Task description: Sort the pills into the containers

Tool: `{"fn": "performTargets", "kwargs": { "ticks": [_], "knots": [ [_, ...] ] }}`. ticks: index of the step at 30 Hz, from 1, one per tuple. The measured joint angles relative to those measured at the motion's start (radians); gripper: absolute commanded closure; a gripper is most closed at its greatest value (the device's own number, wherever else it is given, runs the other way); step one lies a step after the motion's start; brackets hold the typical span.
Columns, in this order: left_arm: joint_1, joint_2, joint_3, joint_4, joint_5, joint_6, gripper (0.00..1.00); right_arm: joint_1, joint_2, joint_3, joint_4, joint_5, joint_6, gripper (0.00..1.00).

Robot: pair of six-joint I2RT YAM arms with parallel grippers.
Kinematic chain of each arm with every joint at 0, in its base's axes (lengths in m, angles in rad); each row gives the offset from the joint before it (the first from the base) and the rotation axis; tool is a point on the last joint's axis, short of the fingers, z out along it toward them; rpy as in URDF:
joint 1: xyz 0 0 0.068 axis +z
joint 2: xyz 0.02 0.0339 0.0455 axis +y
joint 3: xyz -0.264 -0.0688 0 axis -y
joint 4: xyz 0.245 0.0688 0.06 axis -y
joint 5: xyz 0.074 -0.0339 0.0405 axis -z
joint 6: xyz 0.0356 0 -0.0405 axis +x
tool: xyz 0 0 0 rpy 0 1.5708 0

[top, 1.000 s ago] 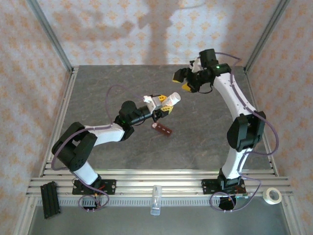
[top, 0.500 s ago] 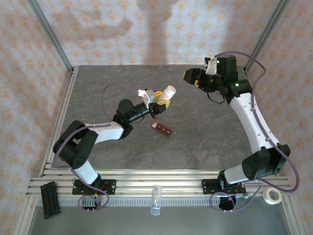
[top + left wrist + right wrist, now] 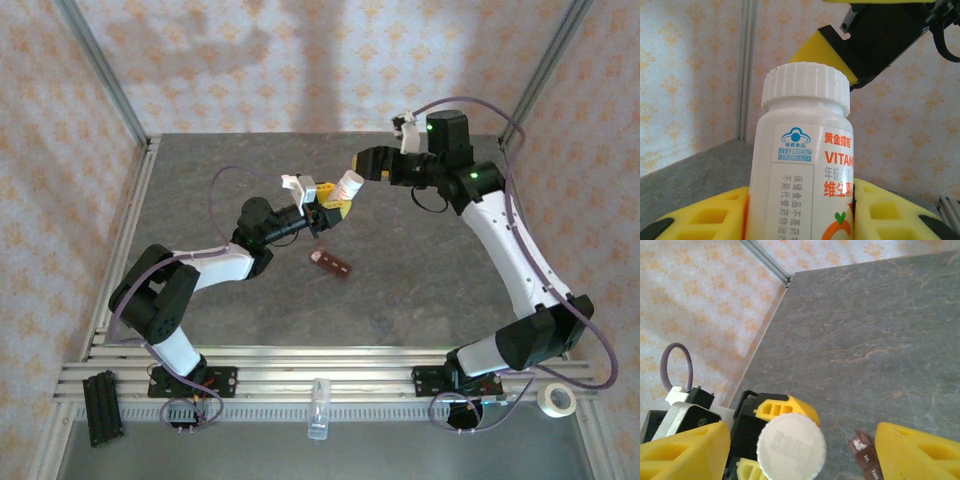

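Observation:
A white vitamin bottle (image 3: 347,186) with a ribbed cap (image 3: 806,88) is held up off the table by my left gripper (image 3: 331,207), whose yellow pads (image 3: 705,215) are shut on its body. My right gripper (image 3: 366,163) hangs open just beyond the cap, apart from it; its yellow fingers (image 3: 682,450) stand wide on either side of the white cap (image 3: 791,447). The reddish-brown containers (image 3: 333,264) lie flat on the grey table below the bottle. The open end compartment of the containers (image 3: 863,450) holds something white.
A clear tube (image 3: 318,407) lies on the front rail. A black block (image 3: 101,406) sits at the front left and a tape roll (image 3: 556,400) at the front right. Patterned walls and metal posts (image 3: 103,72) enclose the grey table (image 3: 420,290).
My right gripper swung away to the right, then came back left toward the bottle cap. My left gripper raised the bottle slightly. The containers have not moved.

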Motion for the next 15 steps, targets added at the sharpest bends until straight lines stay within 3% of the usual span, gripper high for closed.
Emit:
{"fn": "performTargets", "kwargs": {
  "ticks": [15],
  "knots": [
    [0.0, 0.012, 0.006, 0.006, 0.018, -0.025, 1.0, 0.027, 0.033, 0.014, -0.05, -0.01, -0.043, 0.29]
  ]
}}
